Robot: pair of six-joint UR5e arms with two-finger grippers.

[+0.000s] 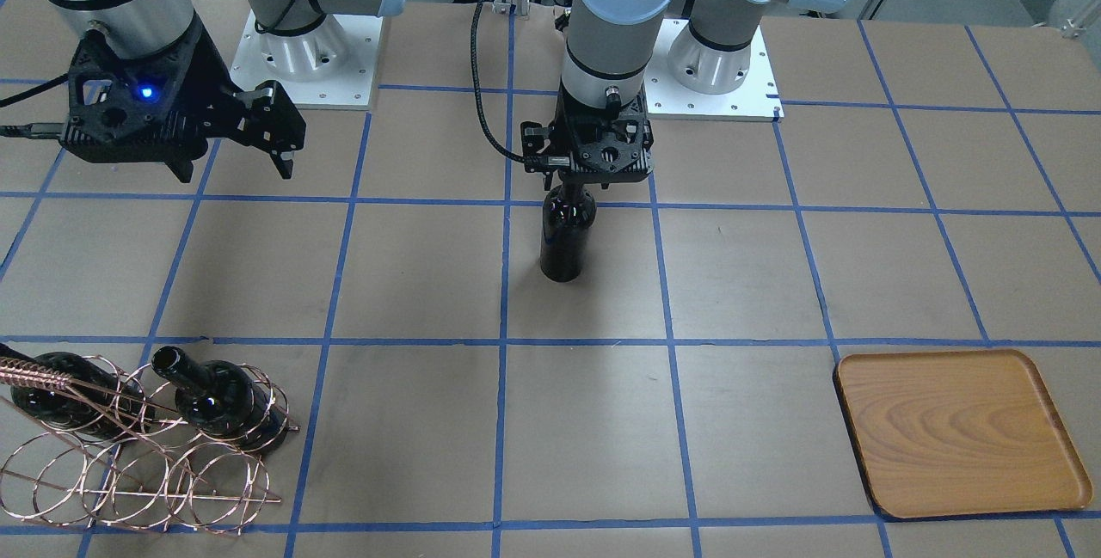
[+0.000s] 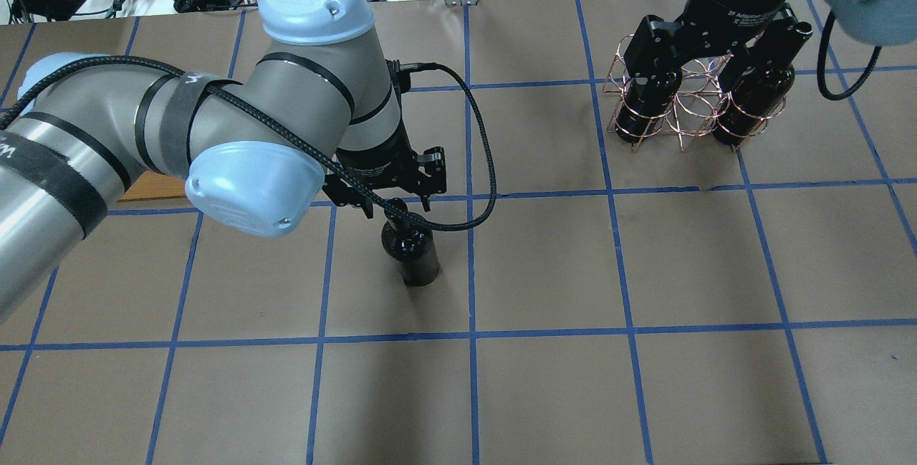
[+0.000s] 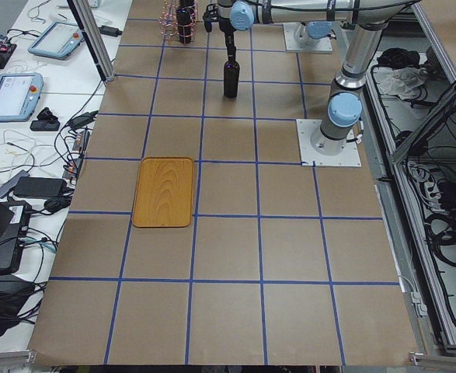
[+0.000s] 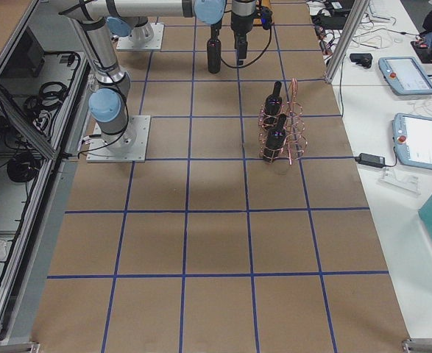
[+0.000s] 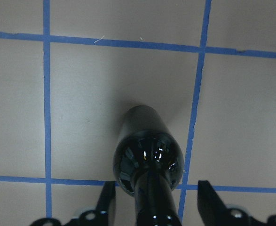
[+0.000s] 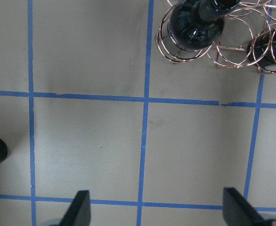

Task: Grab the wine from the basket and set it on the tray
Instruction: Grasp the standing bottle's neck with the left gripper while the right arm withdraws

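Observation:
One wine bottle (image 1: 568,231) stands upright on the table's middle, also seen in the overhead view (image 2: 413,256) and the left wrist view (image 5: 147,150). My left gripper (image 1: 578,184) is open right above it. Its fingers (image 5: 107,202) stand on either side of the neck with a gap on each side. Two more bottles (image 1: 215,399) lie in the copper wire basket (image 1: 146,455). My right gripper (image 1: 279,154) is open and empty, raised, apart from the basket (image 6: 232,47). The wooden tray (image 1: 959,429) is bare.
The brown table is marked with blue tape squares. The tray (image 3: 164,192) lies at the left arm's end of the table, the basket (image 4: 285,132) at the right arm's end. Both lie towards the operators' side. Both arm bases stand on white plates (image 1: 301,68).

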